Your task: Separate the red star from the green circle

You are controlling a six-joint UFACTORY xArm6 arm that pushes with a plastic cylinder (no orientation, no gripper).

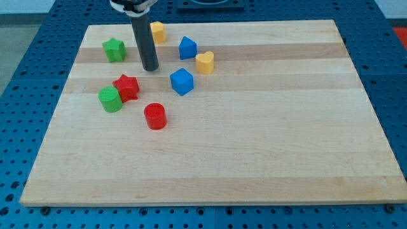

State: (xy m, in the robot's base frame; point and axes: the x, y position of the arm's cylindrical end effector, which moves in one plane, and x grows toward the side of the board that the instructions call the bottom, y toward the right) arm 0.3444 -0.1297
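The red star (126, 86) lies at the view's left on the wooden board, touching the green circle (110, 100), which sits just below and left of it. My tip (150, 67) rests on the board a short way above and to the right of the red star, not touching it. The rod rises from there to the view's top edge.
A green star (114, 49) is at the upper left. A yellow block (158, 31), a blue block (187, 48) and a yellow heart (204, 62) lie near the top. A blue cube (181, 81) and a red cylinder (154, 116) lie near the pair.
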